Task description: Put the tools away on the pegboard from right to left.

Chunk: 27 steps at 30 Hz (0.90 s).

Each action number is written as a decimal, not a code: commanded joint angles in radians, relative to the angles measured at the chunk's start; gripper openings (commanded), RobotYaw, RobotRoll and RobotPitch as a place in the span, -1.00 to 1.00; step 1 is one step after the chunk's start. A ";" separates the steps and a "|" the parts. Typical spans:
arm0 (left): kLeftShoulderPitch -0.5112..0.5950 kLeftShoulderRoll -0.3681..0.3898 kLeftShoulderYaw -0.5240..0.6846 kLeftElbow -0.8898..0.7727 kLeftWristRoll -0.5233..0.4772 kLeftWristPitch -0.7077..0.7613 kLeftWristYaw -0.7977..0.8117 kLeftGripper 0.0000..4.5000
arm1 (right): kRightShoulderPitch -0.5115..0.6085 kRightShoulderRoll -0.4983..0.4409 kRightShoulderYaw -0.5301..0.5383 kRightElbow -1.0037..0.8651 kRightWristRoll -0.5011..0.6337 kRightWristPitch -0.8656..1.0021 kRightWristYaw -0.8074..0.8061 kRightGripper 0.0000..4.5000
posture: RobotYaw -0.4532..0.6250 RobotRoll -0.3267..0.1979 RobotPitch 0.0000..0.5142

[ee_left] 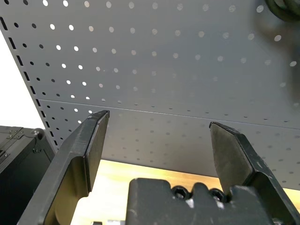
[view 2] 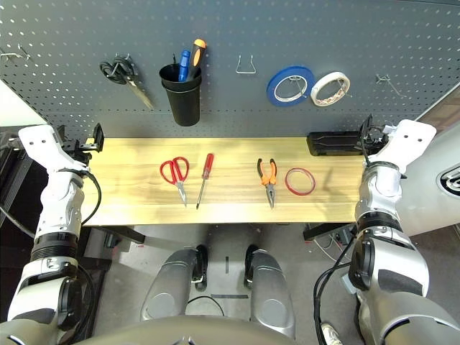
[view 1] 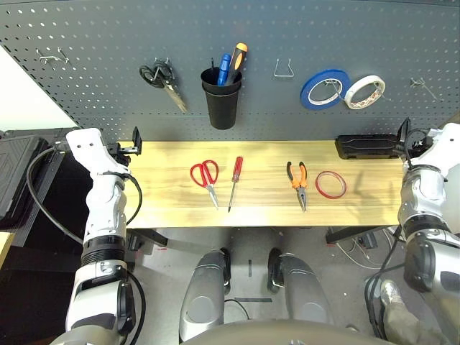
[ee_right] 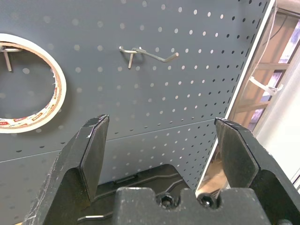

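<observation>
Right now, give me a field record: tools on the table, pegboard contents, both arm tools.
table: wooden, four items in a row
row, robot's left to right: red-handled scissors, red screwdriver, orange pliers, red tape ring
pegboard: black scissors, black cup with screwdrivers, blue tape, white tape, free hooks
left tool: open, empty, at table's left end
right tool: open, empty, at right end
stowed: none

The black cup holder (view 1: pixel 221 102) hides the shafts of the screwdrivers standing in it. In the right wrist view the white tape roll (ee_right: pixel 35 112) is cut off at the edge. The tabletop (ee_left: pixel 117 180) lies mostly to the right of the left hand (ee_left: pixel 159 136).
</observation>
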 commanded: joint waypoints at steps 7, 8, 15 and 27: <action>0.056 -0.022 -0.020 -0.053 -0.011 0.043 -0.025 0.98 | 0.007 -0.021 0.054 -0.001 -0.059 0.062 -0.009 1.00 | 0.18 0.25 -0.31; 0.064 -0.022 -0.026 -0.064 -0.011 0.051 -0.033 0.98 | 0.006 -0.028 0.068 -0.003 -0.073 0.079 -0.001 1.00 | 0.18 0.25 -0.31; 0.174 -0.029 -0.130 -0.269 -0.030 0.172 -0.182 0.98 | -0.003 -0.100 0.160 -0.031 -0.114 0.244 0.194 1.00 | 0.23 0.25 -0.20; 0.285 -0.006 -0.298 -0.536 -0.054 0.339 -0.390 0.98 | -0.016 -0.184 0.298 -0.078 -0.185 0.355 0.530 1.00 | 0.25 0.25 -0.11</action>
